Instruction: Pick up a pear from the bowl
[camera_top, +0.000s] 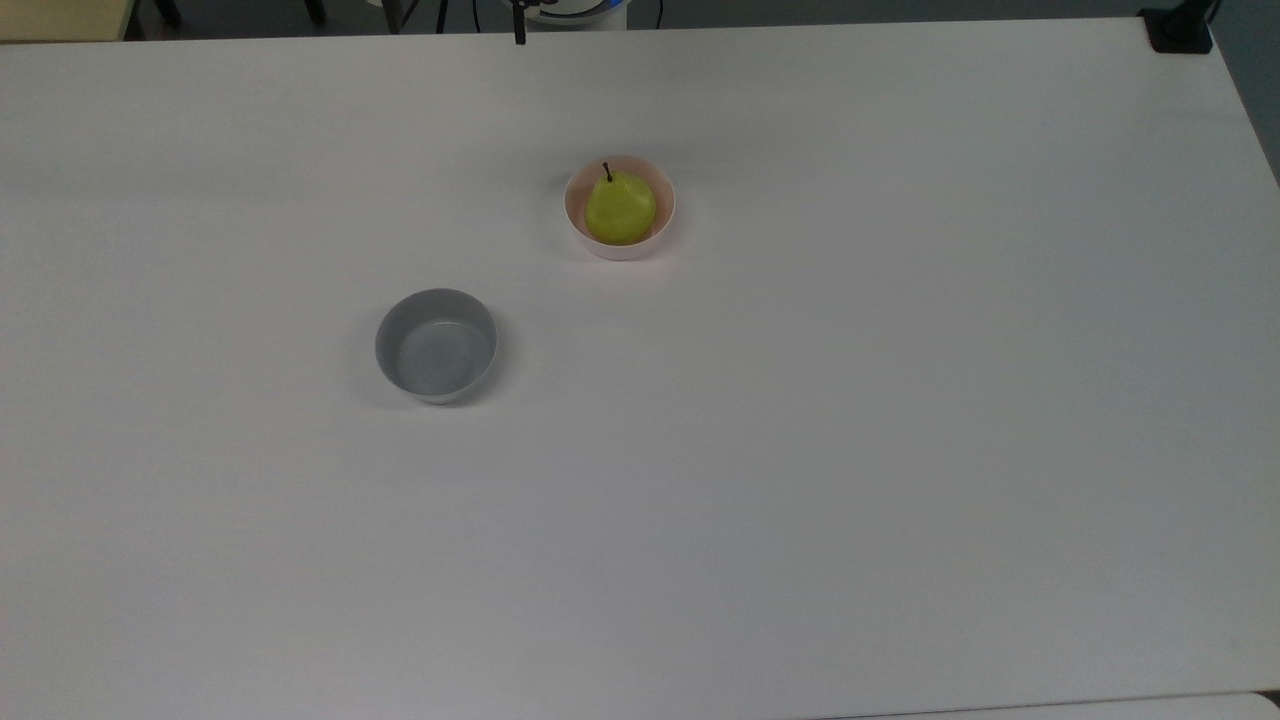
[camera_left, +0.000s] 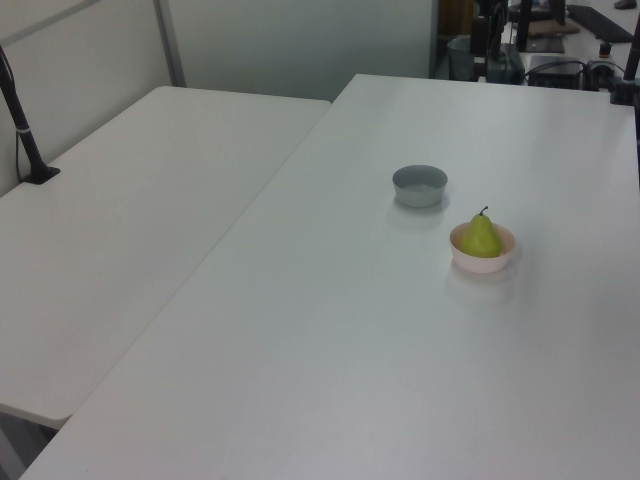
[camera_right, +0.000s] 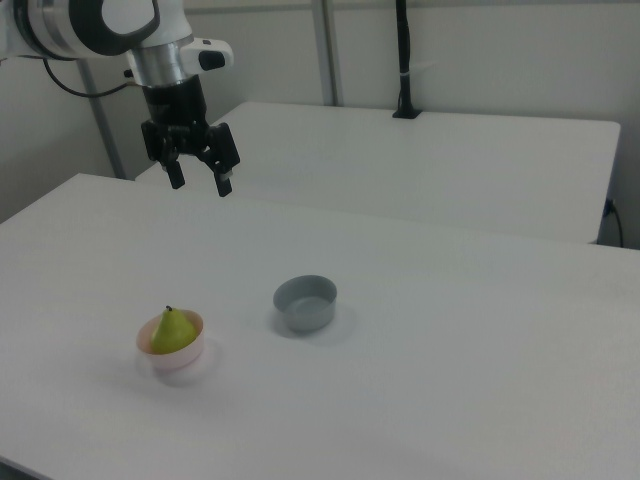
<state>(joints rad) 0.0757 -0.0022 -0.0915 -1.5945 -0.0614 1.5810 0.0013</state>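
A small yellow-green pear (camera_top: 620, 207) (camera_left: 481, 236) (camera_right: 172, 331) with a dark stem stands upright inside the pale pink bowl (camera_top: 619, 249) (camera_left: 481, 262) (camera_right: 181, 357) near the middle of the white table. In the right view my gripper (camera_right: 200, 183) hangs open high above the table, up and slightly to the right view's right of the bowl, with nothing between its fingers.
An empty grey bowl (camera_top: 436, 345) (camera_left: 419, 185) (camera_right: 306, 303) sits apart from the pink one, toward the top view's lower left. A second white table (camera_left: 120, 200) adjoins this one. A black pole on a clamp (camera_right: 404, 60) stands at that table's far edge.
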